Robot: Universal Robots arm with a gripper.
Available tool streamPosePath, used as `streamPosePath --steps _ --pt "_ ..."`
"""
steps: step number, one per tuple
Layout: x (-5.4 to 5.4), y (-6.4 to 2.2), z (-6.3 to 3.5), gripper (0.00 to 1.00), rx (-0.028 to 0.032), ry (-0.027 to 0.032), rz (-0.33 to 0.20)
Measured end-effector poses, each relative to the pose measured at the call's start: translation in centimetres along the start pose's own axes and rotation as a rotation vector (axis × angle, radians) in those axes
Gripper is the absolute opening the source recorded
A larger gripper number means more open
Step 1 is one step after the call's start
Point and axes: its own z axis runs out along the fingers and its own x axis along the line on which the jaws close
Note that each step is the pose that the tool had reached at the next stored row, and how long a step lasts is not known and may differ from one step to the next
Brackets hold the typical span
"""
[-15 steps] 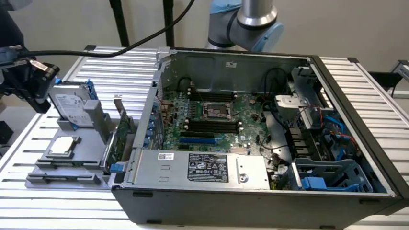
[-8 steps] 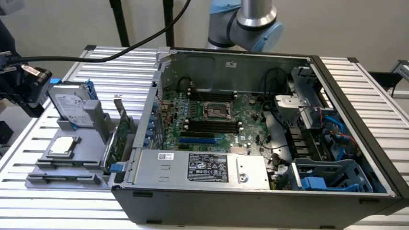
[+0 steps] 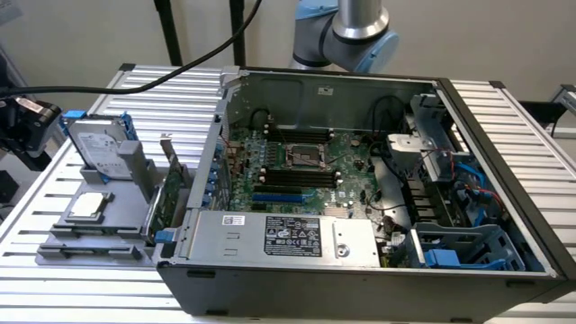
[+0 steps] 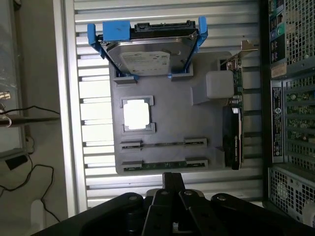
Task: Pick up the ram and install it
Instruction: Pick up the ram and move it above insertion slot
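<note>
The ram (image 4: 162, 164) is a thin green strip standing on edge in the slot of the grey holder (image 4: 167, 98) nearest my gripper. My gripper (image 4: 173, 176) hangs above the slatted table just off that edge of the holder, a short way from the ram. Its black fingers are shut with nothing between them. In the exterior view the same holder (image 3: 135, 169) sits at the left of the open computer case (image 3: 504, 135). The motherboard's black slots (image 3: 297, 177) lie bare inside the case.
The holder also carries a hard drive in a blue frame (image 4: 147, 54), a square processor (image 4: 137, 114) and a green expansion card with a metal bracket (image 4: 234, 128). A power supply (image 3: 279, 236) and blue drive cage (image 3: 459, 253) fill the case's near side.
</note>
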Motion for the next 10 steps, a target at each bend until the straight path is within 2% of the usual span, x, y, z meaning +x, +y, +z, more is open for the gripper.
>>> streamPosePath --steps 10 --pt "0.00 0.00 0.00 0.11 0.0000 0.0000 0.000"
